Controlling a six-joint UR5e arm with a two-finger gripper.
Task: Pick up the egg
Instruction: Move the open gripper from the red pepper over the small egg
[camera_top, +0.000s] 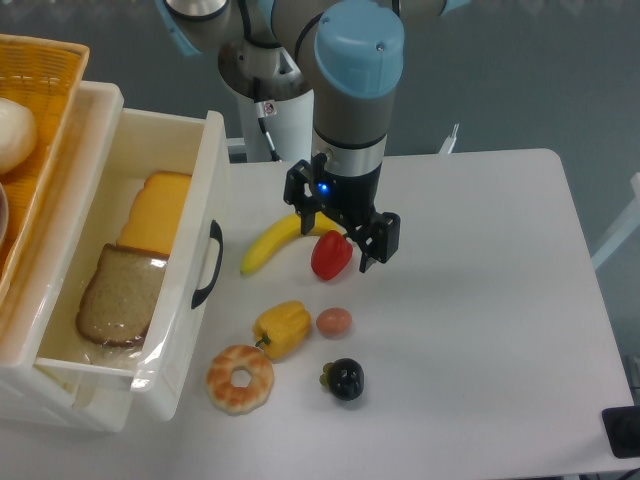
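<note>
The egg (334, 322) is a small pinkish-tan oval lying on the white table, between the yellow pepper (282, 328) and the dark round fruit (346, 380). My gripper (341, 224) hangs above the table farther back, its two black fingers spread apart and empty. It hovers over the red pepper (331, 256) and the right end of the banana (277, 243). The egg lies apart from the gripper, nearer the camera, just in front of the red pepper.
A glazed donut (240, 379) lies front left of the yellow pepper. An open white drawer (200, 180) at the left holds a bread slice (120, 295) and cheese (155, 212). A yellow basket (45, 75) with a pale ball (12, 135) sits above it.
</note>
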